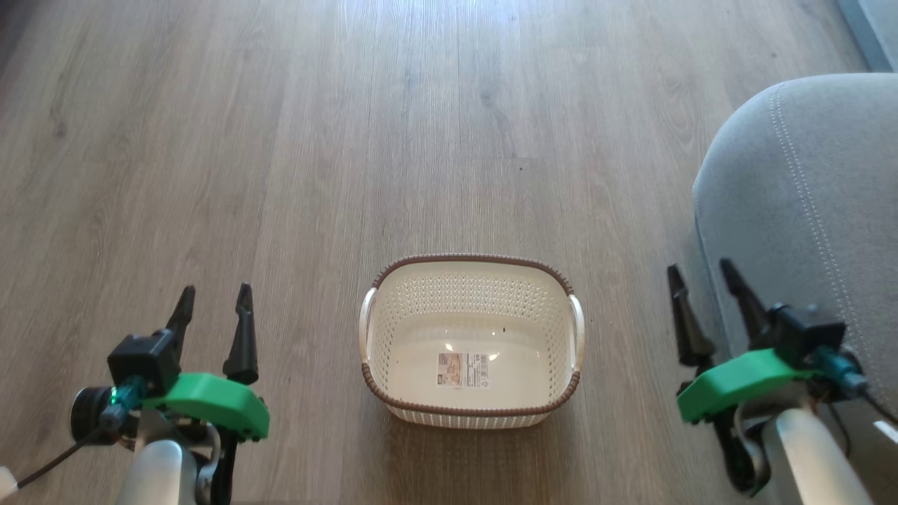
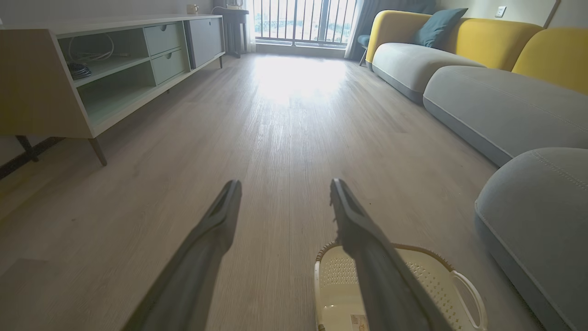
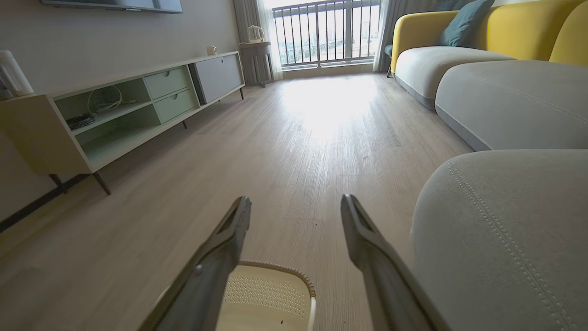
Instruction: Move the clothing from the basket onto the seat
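Pale wood-look floor (image 1: 280,140) runs the length of the room toward a bright barred window, with a long low cabinet (image 2: 92,82) along one wall. Opposite it sits the grey seat (image 1: 807,210), a big rounded cushion with a line of light stitching, on our right.

Next in size is the basket (image 1: 471,294). It stands upright on the floor straight ahead of us, between our two arms and well apart from the seat. Its inside lies bare down to the label sticker (image 1: 463,369). Where the clothing is, we cannot tell from here.

Our left gripper (image 1: 216,289) hangs over the floor to the left of the basket, fingers spread wide and holding nothing. Our right gripper (image 1: 700,266) is just beside the seat's rounded front corner, fingers equally wide and equally unladen.

The main risk, as we judge it, is reaching into the basket anyway. The fingers would close on air or snag the perforated wall. The basket looks light, so it could tip or skid across the smooth floor.

Our second worry is the right arm. It is so near the cushion that a careless swing inward or outward could drag the fingers along the fabric. We should find the garments before we commit either arm.
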`<state>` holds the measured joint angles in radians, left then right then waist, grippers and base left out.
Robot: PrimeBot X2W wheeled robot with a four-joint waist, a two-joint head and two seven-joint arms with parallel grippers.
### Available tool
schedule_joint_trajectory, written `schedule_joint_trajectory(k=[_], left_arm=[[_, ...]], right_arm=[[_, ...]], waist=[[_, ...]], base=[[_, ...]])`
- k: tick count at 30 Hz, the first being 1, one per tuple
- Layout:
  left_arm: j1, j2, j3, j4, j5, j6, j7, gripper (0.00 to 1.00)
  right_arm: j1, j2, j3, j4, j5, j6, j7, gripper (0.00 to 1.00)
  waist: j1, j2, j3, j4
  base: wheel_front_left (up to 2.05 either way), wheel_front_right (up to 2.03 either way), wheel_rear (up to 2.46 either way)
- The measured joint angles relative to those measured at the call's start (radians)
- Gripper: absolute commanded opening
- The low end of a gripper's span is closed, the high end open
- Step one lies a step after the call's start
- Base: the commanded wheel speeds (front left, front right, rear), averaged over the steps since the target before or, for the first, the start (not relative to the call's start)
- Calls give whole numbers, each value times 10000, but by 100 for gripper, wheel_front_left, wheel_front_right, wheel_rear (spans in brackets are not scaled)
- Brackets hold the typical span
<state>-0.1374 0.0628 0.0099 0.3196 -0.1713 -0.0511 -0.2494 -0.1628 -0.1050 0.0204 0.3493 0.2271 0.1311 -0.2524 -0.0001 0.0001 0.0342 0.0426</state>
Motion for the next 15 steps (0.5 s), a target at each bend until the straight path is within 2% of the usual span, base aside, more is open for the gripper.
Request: schedule_joint_trajectory(k=[3, 15], left_arm=[[85, -65, 203, -56, 117, -127, 0, 100], [391, -167, 374, -69, 408, -439, 0, 100]], right_arm=[[157, 33, 236, 58, 2, 0, 0, 100], [330, 115, 138, 111, 29, 0, 0, 100]], waist=[[0, 0, -51, -27], [0, 0, -192, -85]], base=[[0, 0, 0], [0, 0, 0]])
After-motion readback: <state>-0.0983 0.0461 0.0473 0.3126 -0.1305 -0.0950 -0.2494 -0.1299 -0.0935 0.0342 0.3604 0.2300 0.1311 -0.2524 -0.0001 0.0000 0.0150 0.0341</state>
